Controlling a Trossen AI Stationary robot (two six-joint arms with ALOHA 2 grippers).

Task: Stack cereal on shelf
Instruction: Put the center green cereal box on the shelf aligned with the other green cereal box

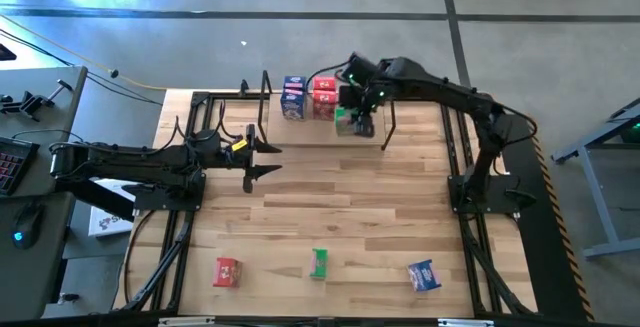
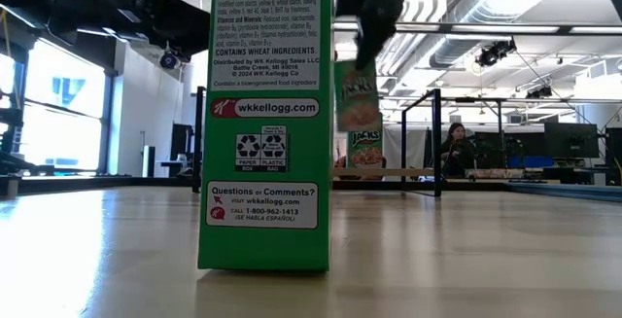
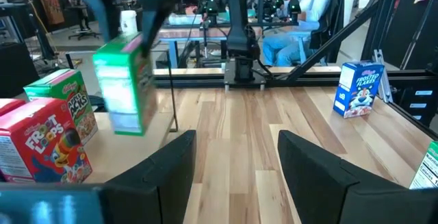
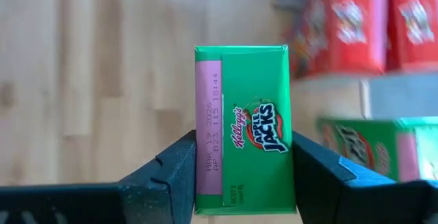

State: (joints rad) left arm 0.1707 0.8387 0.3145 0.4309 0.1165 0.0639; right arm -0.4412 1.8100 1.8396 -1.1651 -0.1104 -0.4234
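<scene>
The shelf (image 1: pixel 305 133) stands at the table's far middle. On it stand blue (image 1: pixel 294 98) and red (image 1: pixel 324 97) cereal boxes and a green one (image 4: pixel 369 148). My right gripper (image 1: pixel 358 102) hangs over the shelf's right end, shut on another green cereal box (image 4: pixel 243 128), which also shows in the low view (image 2: pixel 357 94). My left gripper (image 1: pixel 265 159) waits open and level in front of the shelf's left part, with nothing between its fingers (image 3: pixel 171 169). Near the front edge, a red box (image 1: pixel 227 272), a green box (image 1: pixel 319 263) and a blue box (image 1: pixel 424 275) rest on the table. My right gripper pinches the green box between its two fingers (image 4: pixel 179 172), which lie on the two long sides just below its top face (image 4: pixel 205 148). The fingers come steeply from above. The box hangs below them, nearly upright and lifted clear of the shelf and the table (image 3: pixel 123 83).
The shelf's black wire end supports (image 1: pixel 385 127) rise beside the held box. The green box at the front edge stands close before the low camera (image 2: pixel 264 114). A person (image 2: pixel 455 148) sits in the room beyond the table. Bare planks lie between the shelf and the front boxes.
</scene>
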